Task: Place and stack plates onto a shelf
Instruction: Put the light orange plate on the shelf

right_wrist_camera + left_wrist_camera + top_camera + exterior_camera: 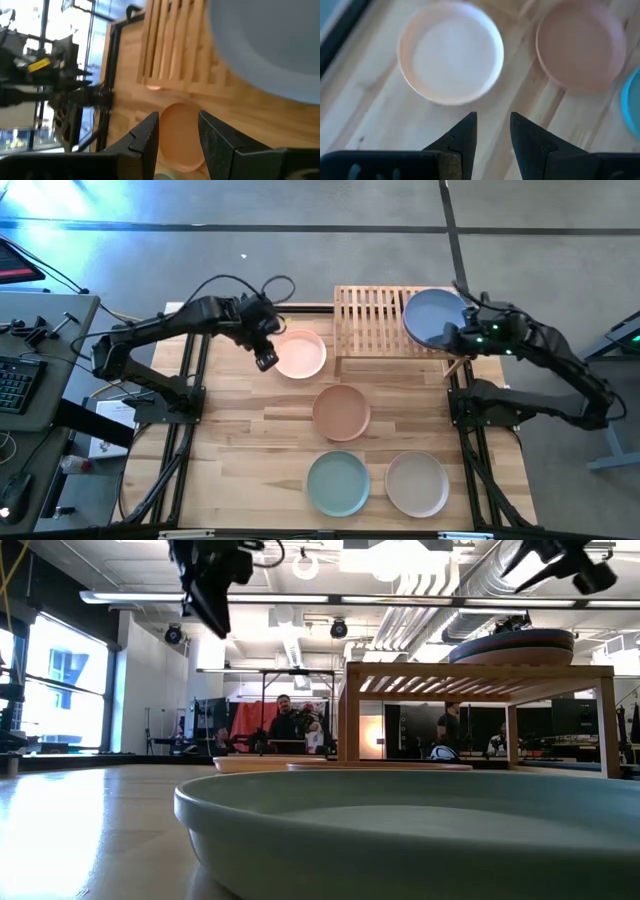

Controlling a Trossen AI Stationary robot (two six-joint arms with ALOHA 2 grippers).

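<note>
Nearest the table's lower edge we see the round matte mint plate and beige plate, bare wood around them; mid-frame, the salmon plate. Higher, our left gripper, fingers apart and empty, hovers beside the pale pink plate. Upper right, the slatted wooden shelf carries the dark blue-topped plate stack; our right gripper, parted, is at its edge.

Bright, even overhead light on the bench; blue glare flares on the floor beyond its far left corner. Low down, the nearest plate blurs soft. Right wrist view smears; window daylight blows out white.
</note>
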